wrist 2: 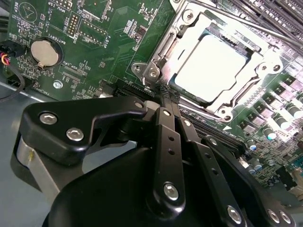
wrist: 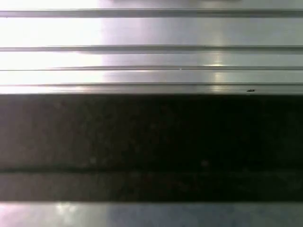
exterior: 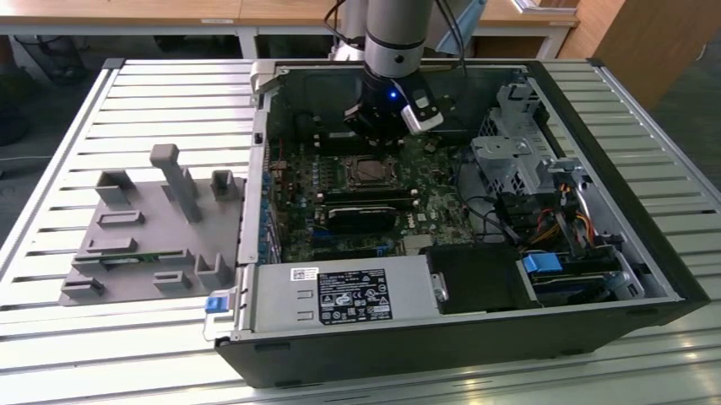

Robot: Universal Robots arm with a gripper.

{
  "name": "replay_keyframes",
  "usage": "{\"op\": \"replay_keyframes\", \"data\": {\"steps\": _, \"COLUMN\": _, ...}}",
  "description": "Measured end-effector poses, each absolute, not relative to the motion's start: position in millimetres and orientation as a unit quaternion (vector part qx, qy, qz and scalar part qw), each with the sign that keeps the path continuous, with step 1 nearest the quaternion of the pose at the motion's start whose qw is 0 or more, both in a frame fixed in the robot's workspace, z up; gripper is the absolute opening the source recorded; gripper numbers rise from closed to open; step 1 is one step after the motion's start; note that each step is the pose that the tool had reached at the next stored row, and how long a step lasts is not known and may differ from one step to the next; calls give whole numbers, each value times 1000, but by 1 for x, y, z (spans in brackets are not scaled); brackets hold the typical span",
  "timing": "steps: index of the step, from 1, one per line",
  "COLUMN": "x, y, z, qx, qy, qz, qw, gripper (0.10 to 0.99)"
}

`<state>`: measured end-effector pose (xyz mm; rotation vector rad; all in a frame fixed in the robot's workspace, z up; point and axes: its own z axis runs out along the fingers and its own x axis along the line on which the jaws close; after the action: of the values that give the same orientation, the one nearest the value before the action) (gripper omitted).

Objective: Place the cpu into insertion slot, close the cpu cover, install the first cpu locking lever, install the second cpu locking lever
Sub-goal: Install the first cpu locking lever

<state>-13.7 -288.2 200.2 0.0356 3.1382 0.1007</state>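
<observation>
1. Exterior view: an open black computer case [exterior: 451, 337] lies on a ribbed, pale metal slatted table [exterior: 169, 93], its green motherboard [exterior: 338, 194] facing up. The arm's silver cylinder descends from the top centre of the frame and ends in the black gripper [exterior: 377, 135], which hangs inside the case at the board's upper edge.

2. In the same view the insertion slot [exterior: 366, 171] is a small square with a grey metal rim at the frame's centre, just below the gripper; long black memory slots [exterior: 363, 202] run beneath it.

3. At the left of the exterior view a grey moulded plastic fixture [exterior: 147, 232] with upright posts and shallow pockets rests on the slats. A silver-grey power supply box [exterior: 338, 297] with a printed label fills the lower centre of the case, and a bundle of coloured cables [exterior: 563, 228] sits on the right.

4. Second wrist view: the cpu [wrist 2: 210, 66], a flat square with a pale, matte metal face, sits inside the socket in the upper right of the frame. The cpu cover [wrist 2: 165, 47], a thin shiny steel frame with a square cut-out, lies down around the chip.

5. In the second wrist view the gripper's black linkage bars with bright screw heads fill the lower half; the two slim fingers [wrist 2: 166, 97] are pressed together with nothing between them, their tips at the socket's near corner.

6. A round silver coin battery [wrist 2: 46, 52] sits at the upper left of the second wrist view.

7. First wrist view: bright horizontal metal slats [wrist: 151, 56] above a dark, dull band [wrist: 151, 137].
</observation>
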Motion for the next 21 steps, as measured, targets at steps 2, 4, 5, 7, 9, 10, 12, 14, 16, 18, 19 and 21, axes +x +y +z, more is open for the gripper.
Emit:
{"op": "replay_keyframes", "data": {"steps": 2, "x": -14, "y": -288, "z": 200, "qx": 11, "qy": 999, "qz": 32, "qw": 1, "gripper": 106}}
{"op": "replay_keyframes", "data": {"steps": 4, "x": -14, "y": -288, "z": 199, "qx": 11, "qy": 1000, "qz": 28, "qw": 1, "gripper": 106}}
{"op": "replay_keyframes", "data": {"steps": 5, "x": -14, "y": -288, "z": 198, "qx": 11, "qy": 1000, "qz": 25, "qw": 1, "gripper": 106}}
{"op": "replay_keyframes", "data": {"steps": 7, "x": -14, "y": -288, "z": 198, "qx": 11, "qy": 1000, "qz": 23, "qw": 1, "gripper": 106}}
{"op": "replay_keyframes", "data": {"steps": 9, "x": -14, "y": -288, "z": 197, "qx": 11, "qy": 1000, "qz": 21, "qw": 1, "gripper": 106}}
{"op": "replay_keyframes", "data": {"steps": 10, "x": -14, "y": -287, "z": 196, "qx": 11, "qy": 1000, "qz": 21, "qw": 1, "gripper": 106}}
{"op": "replay_keyframes", "data": {"steps": 12, "x": -14, "y": -287, "z": 195, "qx": 11, "qy": 1000, "qz": 21, "qw": 1, "gripper": 106}}
{"op": "replay_keyframes", "data": {"steps": 14, "x": -14, "y": -287, "z": 194, "qx": 11, "qy": 1000, "qz": 21, "qw": 1, "gripper": 106}}
{"op": "replay_keyframes", "data": {"steps": 16, "x": -14, "y": -287, "z": 194, "qx": 11, "qy": 1000, "qz": 21, "qw": 1, "gripper": 106}}
{"op": "replay_keyframes", "data": {"steps": 18, "x": -14, "y": -287, "z": 195, "qx": 11, "qy": 1000, "qz": 21, "qw": 1, "gripper": 106}}
{"op": "replay_keyframes", "data": {"steps": 19, "x": -14, "y": -286, "z": 195, "qx": 11, "qy": 1000, "qz": 21, "qw": 1, "gripper": 106}}
{"op": "replay_keyframes", "data": {"steps": 21, "x": -14, "y": -286, "z": 195, "qx": 11, "qy": 1000, "qz": 21, "qw": 1, "gripper": 106}}
